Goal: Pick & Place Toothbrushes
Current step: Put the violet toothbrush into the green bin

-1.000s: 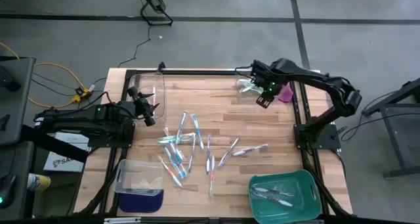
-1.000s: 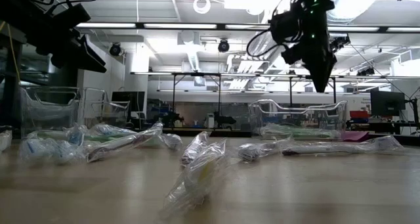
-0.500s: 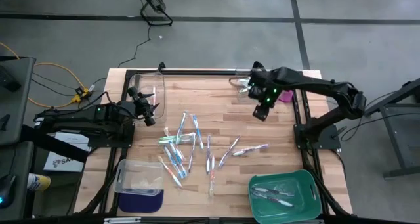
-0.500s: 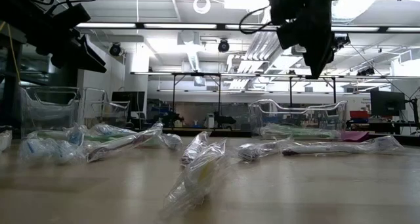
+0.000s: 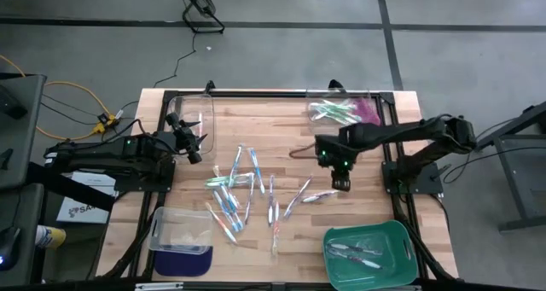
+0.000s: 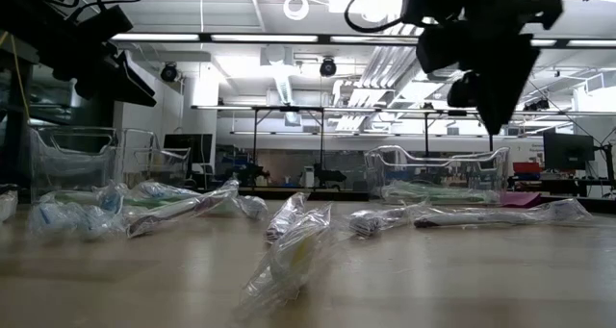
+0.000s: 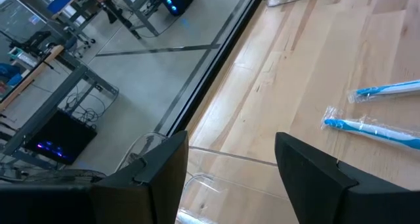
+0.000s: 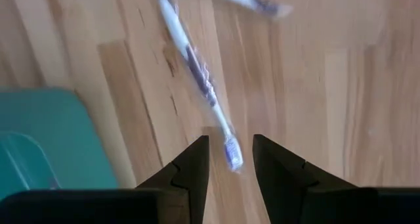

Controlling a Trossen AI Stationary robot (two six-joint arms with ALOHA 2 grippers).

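Several wrapped toothbrushes [image 5: 243,189] lie scattered on the middle of the wooden table, with blue, green and pale handles. My right gripper [image 5: 339,178] hangs open above the table, well clear of it in the low view [image 6: 500,88]. A pale toothbrush with purple marks [image 8: 197,73] lies below it, its head end showing between my fingertips [image 8: 228,159]. The same toothbrush [image 5: 325,194] lies just near-side of the gripper. My left gripper [image 5: 193,148] waits open at the table's left, over a clear bin's rim [image 7: 216,184].
A clear bin [image 5: 345,112] at the far right holds green and white toothbrushes. A green tray [image 5: 401,240] at the near right holds a few more. Another clear bin [image 5: 181,227] sits near left on a blue block. Black frame rails run along the table's edges.
My right gripper has travelled from beside the far-right clear bin toward the table's near edge and now hangs over the pale toothbrush. The arm has stretched out low across the table's right side. Nothing on the table has moved.
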